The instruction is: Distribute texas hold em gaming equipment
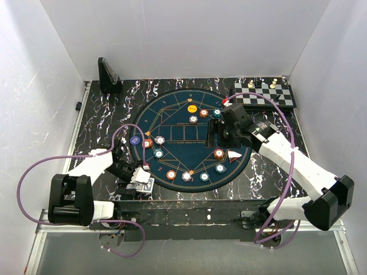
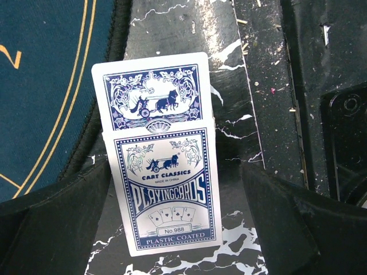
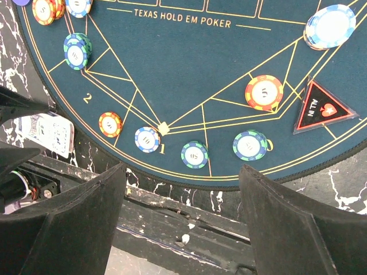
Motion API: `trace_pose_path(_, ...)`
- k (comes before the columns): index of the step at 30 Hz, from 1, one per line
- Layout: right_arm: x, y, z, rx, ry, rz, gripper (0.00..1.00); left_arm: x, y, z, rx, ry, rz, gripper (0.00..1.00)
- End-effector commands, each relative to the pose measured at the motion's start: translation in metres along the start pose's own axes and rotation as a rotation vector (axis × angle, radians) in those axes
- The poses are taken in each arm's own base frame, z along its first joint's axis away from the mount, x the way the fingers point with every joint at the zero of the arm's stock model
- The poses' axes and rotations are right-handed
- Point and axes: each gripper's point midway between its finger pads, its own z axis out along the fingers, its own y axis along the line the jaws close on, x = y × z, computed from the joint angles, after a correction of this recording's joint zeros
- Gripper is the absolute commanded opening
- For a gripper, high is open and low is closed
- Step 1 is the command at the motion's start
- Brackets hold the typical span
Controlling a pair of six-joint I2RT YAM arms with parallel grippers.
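Observation:
A blue-and-white playing-card pack [image 2: 166, 195] lies flat on the marbled table, with a card [image 2: 150, 91] of the same back sticking out beyond it. My left gripper [image 2: 175, 177] is open, one finger on each side of the pack, not touching it. The pack [image 1: 146, 184] lies just off the mat's near-left edge. Poker chips ring the round blue mat [image 1: 178, 123]: an orange one [image 3: 264, 91], a blue-white one [image 3: 147, 139], a green one [image 3: 194, 154]. My right gripper [image 3: 180, 172] hangs open and empty above the mat; it [image 1: 214, 133] is right of the mat's centre.
A triangular ALL IN marker [image 3: 321, 109] lies on the mat's right side. A chessboard [image 1: 265, 94] with pieces sits at the back right, a black stand [image 1: 108, 75] at the back left. One dark chip [image 1: 135, 139] lies just inside the mat's left edge.

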Motion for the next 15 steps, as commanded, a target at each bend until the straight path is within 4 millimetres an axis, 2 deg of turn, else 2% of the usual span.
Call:
trace_pose_path(1, -0.012, 0.009, -0.013, -0.034, -0.029, -0.017, 0.85, -0.002, 0.015, -0.005, -0.038, 0.007, 0.019, 1.0)
trace_pose_path(8, -0.013, 0.01, -0.01, -0.037, -0.022, -0.02, 0.85, 0.003, 0.006, 0.003, -0.022, 0.024, 0.018, 1.0)
trace_pose_path(15, -0.011, 0.011, -0.006, -0.036, -0.003, -0.022, 0.85, 0.007, 0.006, 0.006, -0.039, 0.04, 0.012, 1.0)
